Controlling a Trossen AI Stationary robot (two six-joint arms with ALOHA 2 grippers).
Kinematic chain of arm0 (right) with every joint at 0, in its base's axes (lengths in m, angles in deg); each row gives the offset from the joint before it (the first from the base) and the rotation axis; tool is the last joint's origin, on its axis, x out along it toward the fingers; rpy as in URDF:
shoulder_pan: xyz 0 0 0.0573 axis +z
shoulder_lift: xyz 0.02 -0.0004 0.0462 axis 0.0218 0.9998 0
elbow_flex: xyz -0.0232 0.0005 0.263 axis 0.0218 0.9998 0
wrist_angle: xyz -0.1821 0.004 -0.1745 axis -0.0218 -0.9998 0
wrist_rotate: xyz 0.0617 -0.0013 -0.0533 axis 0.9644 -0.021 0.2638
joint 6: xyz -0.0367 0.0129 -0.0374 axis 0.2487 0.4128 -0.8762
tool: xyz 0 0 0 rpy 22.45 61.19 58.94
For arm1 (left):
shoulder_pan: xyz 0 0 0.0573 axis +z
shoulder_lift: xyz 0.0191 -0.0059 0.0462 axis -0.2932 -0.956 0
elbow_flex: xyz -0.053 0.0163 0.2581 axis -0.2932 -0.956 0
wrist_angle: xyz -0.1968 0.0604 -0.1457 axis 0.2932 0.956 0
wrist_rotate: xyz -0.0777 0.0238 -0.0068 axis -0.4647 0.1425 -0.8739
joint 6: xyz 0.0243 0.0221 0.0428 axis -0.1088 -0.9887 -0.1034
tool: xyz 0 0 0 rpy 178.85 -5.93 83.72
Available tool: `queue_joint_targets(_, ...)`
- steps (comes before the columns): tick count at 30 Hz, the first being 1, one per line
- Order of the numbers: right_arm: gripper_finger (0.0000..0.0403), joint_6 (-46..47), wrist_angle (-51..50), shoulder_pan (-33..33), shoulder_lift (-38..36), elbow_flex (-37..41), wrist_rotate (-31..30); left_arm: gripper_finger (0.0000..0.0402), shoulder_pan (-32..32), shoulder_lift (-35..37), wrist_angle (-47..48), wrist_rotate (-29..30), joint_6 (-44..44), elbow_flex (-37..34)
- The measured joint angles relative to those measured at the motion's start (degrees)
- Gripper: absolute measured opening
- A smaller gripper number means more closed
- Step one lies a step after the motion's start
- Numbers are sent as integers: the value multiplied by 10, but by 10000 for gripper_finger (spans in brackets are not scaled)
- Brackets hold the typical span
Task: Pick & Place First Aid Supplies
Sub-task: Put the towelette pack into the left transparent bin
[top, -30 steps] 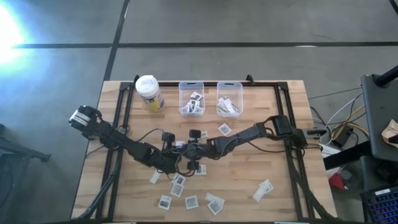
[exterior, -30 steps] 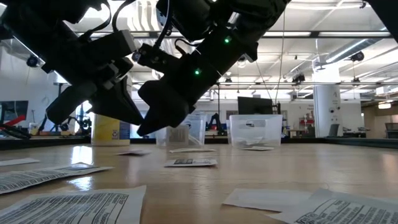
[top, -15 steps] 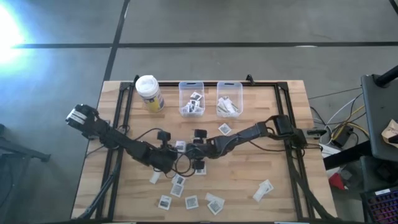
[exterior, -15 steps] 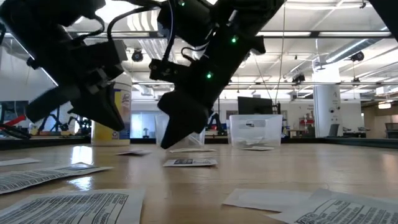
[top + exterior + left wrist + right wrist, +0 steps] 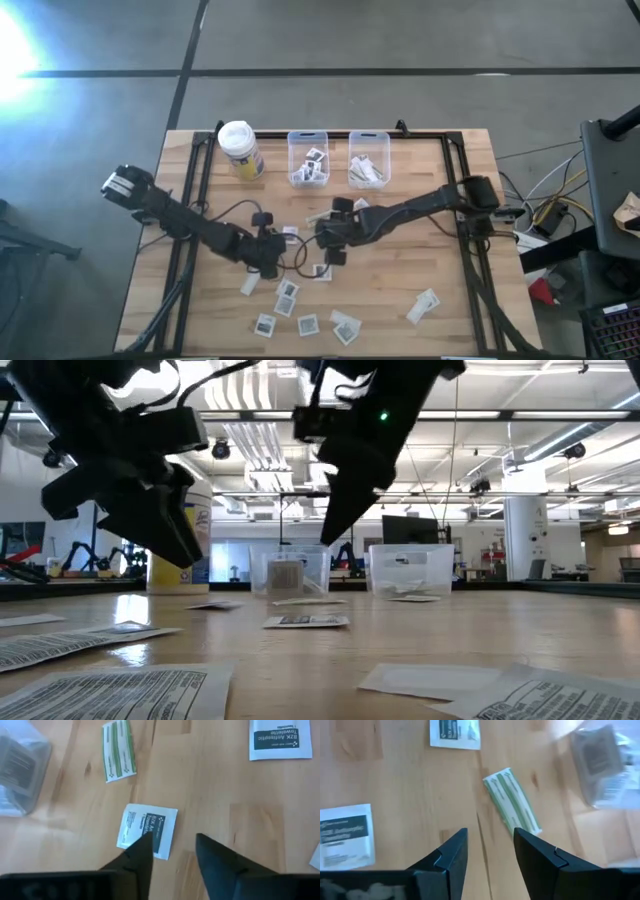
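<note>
Antiseptic towelette packets (image 5: 287, 293) scattered flat across the wooden worktop (image 5: 400, 290), mostly on the near half, below both claws. Left claw (image 5: 172, 852) raised off the boards at mid-worktop, fingers (image 5: 137, 857) parted with bare wood in the gap, nothing gripped. One square towelette packet (image 5: 146, 830) directly under and just ahead of its one fingertip, dark printed patch up, lying flat. Green-striped strip packet (image 5: 119, 756) farther ahead, apart from it; another towelette packet (image 5: 276, 740) off to the other side, well apart. Right claw (image 5: 490, 847) just beside the left one, also lifted clear, fingers (image 5: 452, 855) spread and empty. Greenish strip packet (image 5: 512, 800) ahead of its tips, tilted; white square packets to either side, none touching. Two clear bins (image 5: 308, 158) with packets inside beyond both claws near the far edge, yellow container (image 5: 240, 150) beside them. Open wood between claws and bins. From table height, both claws hanging above the surface, clear air beneath.
</note>
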Motion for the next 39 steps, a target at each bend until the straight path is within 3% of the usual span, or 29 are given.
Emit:
queue_joint_targets(7,145,44,1,0,-63,46,-3,189,32,-23,-15,-12,-31,-1)
queue_joint_targets(10,140,63,6,0,-80,66,-3,190,44,-38,-38,-40,-54,-1)
queue_joint_targets(23,122,89,18,0,-92,99,-3,191,85,-86,-53,-64,-103,-1)
queue_joint_targets(34,128,93,28,11,-92,99,-3,191,165,-124,-56,-189,-128,-1)
queue_joint_targets(39,129,93,28,19,-92,99,-2,188,170,-146,-54,-199,-130,-1)
